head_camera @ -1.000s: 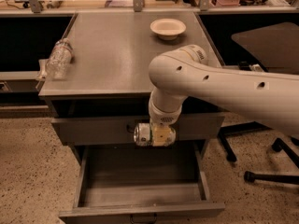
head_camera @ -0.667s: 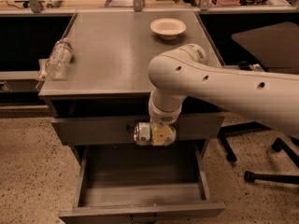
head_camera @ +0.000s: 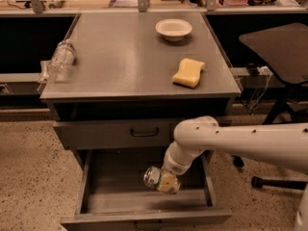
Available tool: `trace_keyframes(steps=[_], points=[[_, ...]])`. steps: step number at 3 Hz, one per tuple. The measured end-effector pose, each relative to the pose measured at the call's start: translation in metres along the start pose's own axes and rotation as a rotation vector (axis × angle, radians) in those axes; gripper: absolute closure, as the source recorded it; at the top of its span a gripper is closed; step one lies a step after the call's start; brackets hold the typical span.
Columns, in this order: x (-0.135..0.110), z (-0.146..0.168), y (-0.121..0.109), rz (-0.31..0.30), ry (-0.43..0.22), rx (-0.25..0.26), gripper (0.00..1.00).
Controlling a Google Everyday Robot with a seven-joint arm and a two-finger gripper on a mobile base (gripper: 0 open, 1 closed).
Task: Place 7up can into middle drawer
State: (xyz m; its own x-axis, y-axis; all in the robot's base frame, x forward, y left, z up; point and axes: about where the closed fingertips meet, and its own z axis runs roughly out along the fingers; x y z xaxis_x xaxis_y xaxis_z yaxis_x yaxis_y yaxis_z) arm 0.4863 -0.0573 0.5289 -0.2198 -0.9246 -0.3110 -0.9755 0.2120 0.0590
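Note:
The 7up can (head_camera: 153, 176) lies on its side in my gripper (head_camera: 162, 181), its shiny silver end facing left. The gripper is shut on it and holds it just above the floor of the middle drawer (head_camera: 84, 186), which is pulled open at the bottom of the grey cabinet. The can sits over the right-centre of the tray, in from the front panel. My white arm (head_camera: 231, 141) reaches in from the right and bends down into the drawer.
Above the open drawer is a shut drawer front with a black handle (head_camera: 144, 132). On the cabinet top lie a clear water bottle (head_camera: 60, 60), a white bowl (head_camera: 173, 29) and a yellow sponge (head_camera: 188, 72). A dark chair (head_camera: 279, 47) stands at the right.
My arm has dropped from in front of the upper drawer down into the open drawer, taking the can with it. The sponge on the top now shows.

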Motion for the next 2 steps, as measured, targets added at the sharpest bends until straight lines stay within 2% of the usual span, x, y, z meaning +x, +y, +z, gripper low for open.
trace_keyframes(steps=[1, 2], points=[[0.0069, 0.0532, -0.0075, 0.056, -0.115, 0.028, 1.0], [0.0003, 0.062, -0.0142, 0.06, -0.152, 0.065, 1.0]])
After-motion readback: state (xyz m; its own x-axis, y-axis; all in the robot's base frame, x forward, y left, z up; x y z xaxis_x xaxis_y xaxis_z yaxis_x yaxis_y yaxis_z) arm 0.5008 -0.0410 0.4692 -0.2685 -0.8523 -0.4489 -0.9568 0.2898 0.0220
